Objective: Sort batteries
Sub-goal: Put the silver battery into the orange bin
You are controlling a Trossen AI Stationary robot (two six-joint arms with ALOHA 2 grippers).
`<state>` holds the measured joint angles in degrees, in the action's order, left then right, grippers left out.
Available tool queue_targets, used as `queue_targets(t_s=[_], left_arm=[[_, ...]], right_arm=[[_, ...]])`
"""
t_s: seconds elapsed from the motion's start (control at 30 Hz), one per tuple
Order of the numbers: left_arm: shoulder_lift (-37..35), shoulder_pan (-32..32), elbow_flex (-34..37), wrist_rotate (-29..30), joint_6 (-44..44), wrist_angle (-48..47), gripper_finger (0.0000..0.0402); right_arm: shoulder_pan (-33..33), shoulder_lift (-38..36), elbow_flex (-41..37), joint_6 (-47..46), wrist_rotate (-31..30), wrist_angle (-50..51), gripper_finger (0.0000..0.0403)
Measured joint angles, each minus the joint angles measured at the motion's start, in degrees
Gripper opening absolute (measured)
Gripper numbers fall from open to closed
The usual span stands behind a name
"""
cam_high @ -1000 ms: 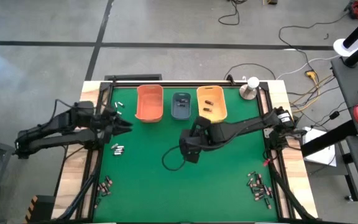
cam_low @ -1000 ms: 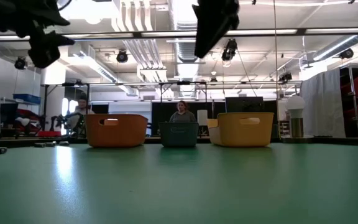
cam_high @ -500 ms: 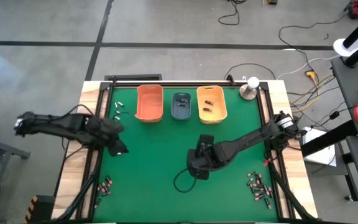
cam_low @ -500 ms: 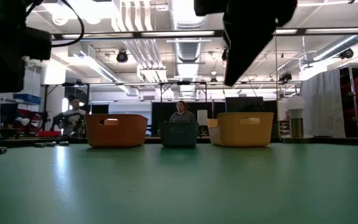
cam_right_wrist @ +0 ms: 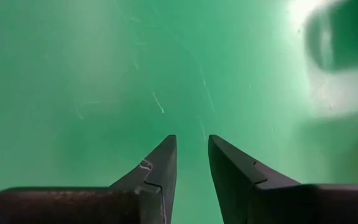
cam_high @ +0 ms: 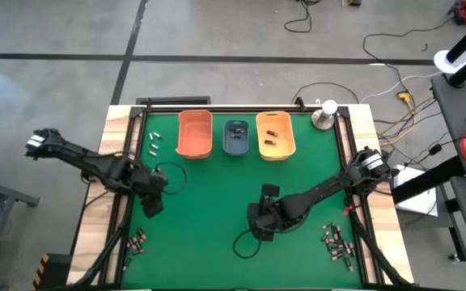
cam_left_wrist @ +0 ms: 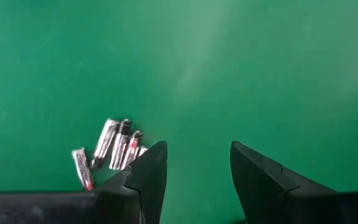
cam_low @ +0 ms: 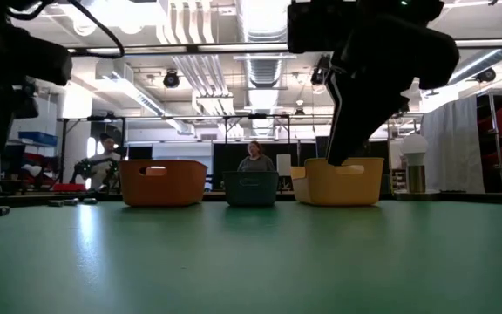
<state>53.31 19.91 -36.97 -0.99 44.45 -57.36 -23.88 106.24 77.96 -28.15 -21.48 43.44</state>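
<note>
Small silvery batteries (cam_left_wrist: 114,149) lie in a cluster on the green mat, right beside my left gripper (cam_left_wrist: 197,149). That gripper (cam_high: 154,202) hovers open over the mat's left side with nothing between its fingers. More batteries lie at the far left (cam_high: 154,141), the near left (cam_high: 138,241) and the near right (cam_high: 336,242). Two dark batteries (cam_high: 269,136) rest in the yellow-orange bin (cam_high: 286,147). My right gripper (cam_high: 261,229) hangs over bare mat near the middle, its fingers (cam_right_wrist: 160,162) a little apart and holding nothing.
An orange bin (cam_high: 194,133), a blue-grey bin (cam_high: 236,137) and the yellow-orange bin stand in a row at the far edge. A round-based lamp (cam_high: 324,117) stands at the far right corner. A black cable loop (cam_high: 245,244) trails by my right gripper. A person (cam_low: 255,157) sits behind the table.
My left gripper has moved toward the near edge and now stands over the battery cluster on the mat's left. My right gripper has moved from the middle of the mat toward the near edge and slightly right, and has come lower.
</note>
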Motion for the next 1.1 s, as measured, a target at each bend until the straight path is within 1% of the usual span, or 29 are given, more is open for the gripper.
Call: queue_targets(t_s=[0.13,0.2,0.33,0.37,0.43,0.6,0.7,0.77,0.87,1.1], left_arm=[[3.8,4.7,-0.4,0.7,-6.6,-0.1,0.0155],[5.3,7.4,0.7,1.1,-8.8,-0.2,0.0155],[8.2,11.1,3.3,-1.6,-6.4,-0.2,0.0155],[8.8,11.4,3.8,-2.5,-5.5,-0.1,0.0155],[9.8,11.8,4.5,-2.5,-4.2,-0.2,0.0155],[11.1,11.8,5.9,2.0,-3.7,0.5,0.0155],[11.7,11.8,7.5,1.5,-2.9,0.9,0.0155],[11.9,11.8,8.5,0.1,-2.3,1.0,0.0155],[11.9,11.8,9.8,0.1,-1.1,1.3,0.0155],[11.9,11.8,10.3,0.2,-0.1,3.6,0.0155]], right_arm=[[-0.2,0.0,-0.5,-2.1,-0.8,0.1,0.0076],[-0.5,0.0,-0.8,-3.7,-1.4,-0.1,0.0071],[-1.0,0.0,-1.6,-7.0,-3.4,-0.8,0.0065],[-1.1,0.0,-1.8,-7.7,-4.1,-1.0,0.0063],[-1.3,0.0,-2.1,-8.4,-4.7,-0.9,0.0061],[-1.4,0.0,-2.3,-8.4,-4.8,-2.1,0.0059],[-1.4,0.0,-2.4,-8.4,-5.7,-2.8,0.0062],[-1.4,0.0,-2.4,-8.4,-5.8,-3.4,0.0065],[-1.4,0.0,-2.4,-8.3,-5.8,-4.0,0.0066],[-1.3,0.0,-2.4,-8.3,-5.8,-4.1,0.0055]])
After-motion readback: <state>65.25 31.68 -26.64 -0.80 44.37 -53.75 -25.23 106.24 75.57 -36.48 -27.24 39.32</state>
